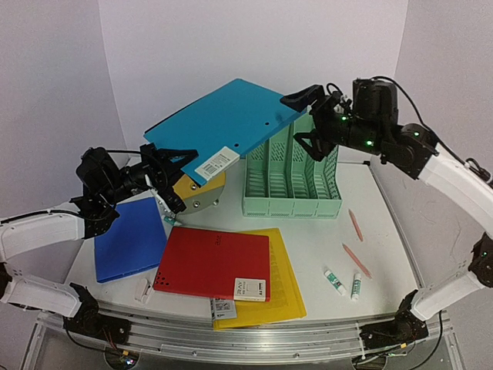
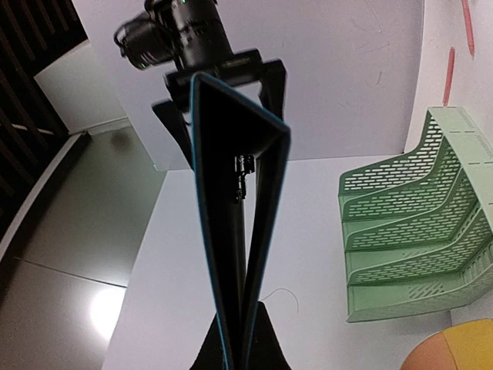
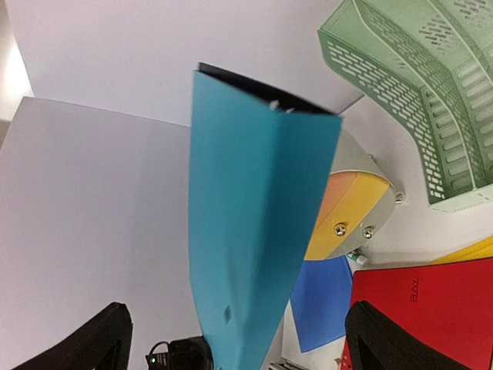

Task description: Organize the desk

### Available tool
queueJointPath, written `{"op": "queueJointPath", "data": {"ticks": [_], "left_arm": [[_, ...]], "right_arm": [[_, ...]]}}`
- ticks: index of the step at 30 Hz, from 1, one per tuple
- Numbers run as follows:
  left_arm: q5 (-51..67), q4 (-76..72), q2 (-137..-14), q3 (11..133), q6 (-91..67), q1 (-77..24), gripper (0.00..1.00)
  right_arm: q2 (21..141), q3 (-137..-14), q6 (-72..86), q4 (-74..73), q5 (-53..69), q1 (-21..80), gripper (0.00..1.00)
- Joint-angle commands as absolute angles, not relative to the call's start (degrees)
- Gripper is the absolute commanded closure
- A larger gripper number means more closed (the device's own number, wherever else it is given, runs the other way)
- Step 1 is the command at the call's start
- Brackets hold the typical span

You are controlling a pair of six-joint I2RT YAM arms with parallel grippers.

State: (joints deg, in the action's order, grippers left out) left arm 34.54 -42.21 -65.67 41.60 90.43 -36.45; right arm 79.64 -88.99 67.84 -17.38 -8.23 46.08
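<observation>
- Where the counter (image 1: 323, 239) meets its front rail, loose items lie unsorted. A red folder (image 1: 212, 262) overlaps a yellow folder (image 1: 269, 297), and a blue folder (image 1: 129, 239) lies to the left. Two glue sticks (image 1: 333, 281) and two pink pens (image 1: 355, 225) lie to the right.
- Left gripper (image 1: 176, 166): pressed together on the lower corner of the teal binder (image 1: 231, 119), holding it tilted in the air above a yellow-and-grey object (image 1: 202, 191). The arm reaches low and inward from the left, wrist angled upward.
- Right gripper (image 1: 308, 119): spread wide, straddling the teal binder's far upper corner with no evident contact. The arm arches high over the green file rack (image 1: 293, 181), wrist pointing left.
- Risk, as judged: the teal binder hangs from a single corner pinch and its covers gape. It may pivot or slip, dropping onto the yellow-and-grey object or striking the rack's rim.
- Risk, as judged: if lowered at this tilt, it could catch on a divider rather than enter a slot. It should be squared up first.
</observation>
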Motion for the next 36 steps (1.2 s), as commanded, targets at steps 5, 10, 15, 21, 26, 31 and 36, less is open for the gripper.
{"op": "queueJointPath", "data": {"ticks": [5, 10, 15, 21, 26, 31, 36], "left_arm": [[37.0, -53.1, -64.6, 42.2, 96.7, -36.9, 1.0], [36.1, -50.2, -63.8, 42.5, 95.9, -36.9, 1.0], [34.0, -48.4, -64.1, 43.1, 94.7, -36.9, 1.0], [33.9, -49.1, -65.3, 43.7, 93.4, -36.9, 1.0], [32.8, -48.2, -65.1, 44.4, 92.1, -36.9, 1.0], [31.8, -41.7, -63.6, 45.1, 90.0, -36.9, 0.54], [27.8, -30.4, -60.7, 45.2, 92.6, -36.9, 0.2]], "right_arm": [[93.4, -94.4, 72.6, -1.4, 6.6, 43.6, 0.1], [95.2, -93.8, 70.3, 9.2, 10.2, 43.7, 0.5], [94.2, -91.3, 69.7, 16.0, 12.5, 43.7, 0.58], [96.9, -95.0, 67.5, 16.4, 15.4, 44.6, 0.64], [95.6, -93.6, 65.3, 16.4, 12.9, 44.6, 0.98], [92.5, -92.1, 60.0, 15.7, 5.5, 44.5, 1.0], [88.5, -102.2, 41.3, -3.2, -11.3, 43.3, 1.0]]}}
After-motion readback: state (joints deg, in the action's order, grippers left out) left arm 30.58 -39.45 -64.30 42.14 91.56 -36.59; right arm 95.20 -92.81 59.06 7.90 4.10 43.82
